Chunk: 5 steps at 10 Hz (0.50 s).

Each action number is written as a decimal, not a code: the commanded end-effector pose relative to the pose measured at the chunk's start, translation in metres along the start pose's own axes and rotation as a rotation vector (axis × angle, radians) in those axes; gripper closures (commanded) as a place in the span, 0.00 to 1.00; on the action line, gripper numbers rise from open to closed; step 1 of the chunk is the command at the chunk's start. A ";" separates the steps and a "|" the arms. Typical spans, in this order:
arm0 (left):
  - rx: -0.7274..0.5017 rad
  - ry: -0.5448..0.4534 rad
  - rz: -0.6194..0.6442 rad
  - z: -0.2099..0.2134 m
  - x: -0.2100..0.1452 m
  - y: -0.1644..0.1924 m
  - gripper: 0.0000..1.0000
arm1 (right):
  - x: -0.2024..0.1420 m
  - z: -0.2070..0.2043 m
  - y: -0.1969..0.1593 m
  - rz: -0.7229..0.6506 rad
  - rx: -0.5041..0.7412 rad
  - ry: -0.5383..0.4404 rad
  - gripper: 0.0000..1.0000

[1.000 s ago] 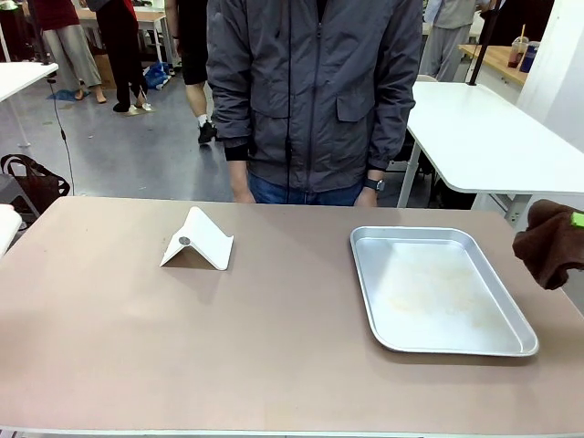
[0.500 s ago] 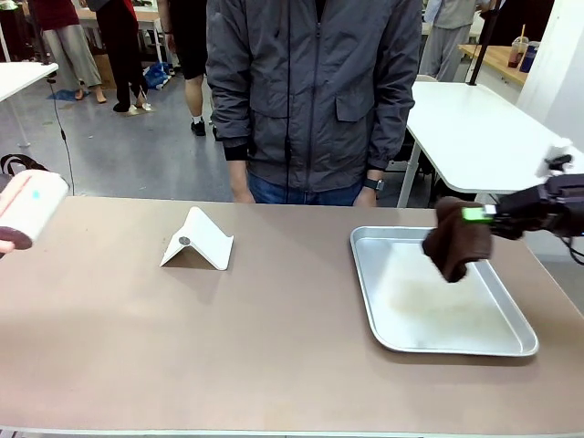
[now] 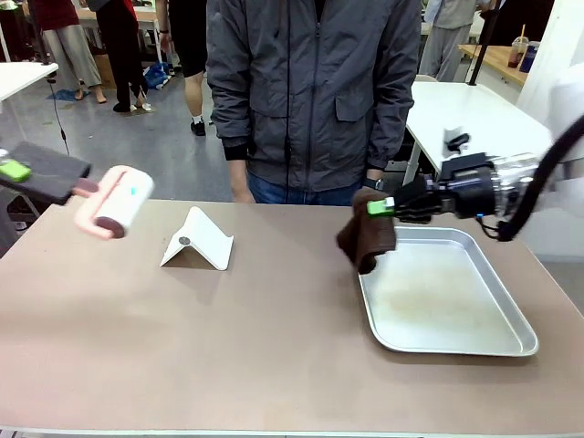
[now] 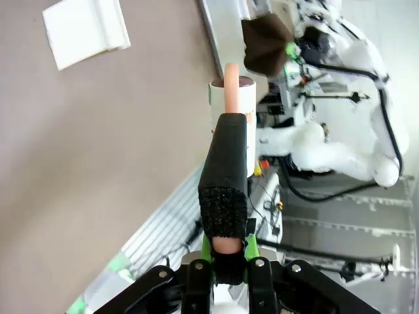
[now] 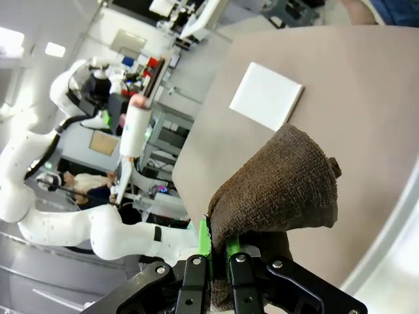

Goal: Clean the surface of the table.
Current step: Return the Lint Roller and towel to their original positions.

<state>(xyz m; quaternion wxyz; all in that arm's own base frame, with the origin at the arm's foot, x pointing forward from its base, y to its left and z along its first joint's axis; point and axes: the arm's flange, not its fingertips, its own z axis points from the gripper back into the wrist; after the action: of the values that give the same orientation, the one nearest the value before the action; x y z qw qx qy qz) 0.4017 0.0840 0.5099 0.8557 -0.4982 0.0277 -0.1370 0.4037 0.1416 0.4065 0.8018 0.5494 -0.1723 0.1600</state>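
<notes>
The brownish-taupe table spans the front view. At its far left, above the top, my left gripper is shut on the black handle of a pink and white lint roller. The left wrist view looks along that lint roller from my left gripper, with the table beyond. My right gripper is shut on a dark brown cloth that hangs over the tray's left edge. In the right wrist view the cloth bunches above my right gripper.
A shiny silver metal tray lies on the right half of the table. A white folded stand sits left of centre, near the far edge. A person in a grey jacket stands at the far side, hands down.
My right gripper has carried the brown cloth leftward from the table's right edge across the tray. My left gripper has brought the lint roller in from the left and up.
</notes>
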 end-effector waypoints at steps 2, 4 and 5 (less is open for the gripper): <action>0.102 -0.031 0.054 -0.056 0.035 -0.002 0.81 | 0.019 -0.051 -0.016 -0.052 0.005 -0.010 0.91; 0.153 -0.041 0.080 -0.090 0.061 -0.002 0.81 | 0.015 -0.069 -0.028 -0.100 0.029 0.023 0.91; 0.202 -0.066 0.105 -0.106 0.073 -0.001 0.81 | 0.012 -0.074 -0.037 -0.119 0.024 0.042 0.91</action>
<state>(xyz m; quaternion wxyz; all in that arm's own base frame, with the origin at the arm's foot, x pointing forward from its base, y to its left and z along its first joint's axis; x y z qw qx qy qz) 0.4486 -0.0149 0.4669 0.9026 -0.4172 0.0187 -0.1040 0.4306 0.1929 0.3568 0.8087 0.5587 -0.1230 0.1372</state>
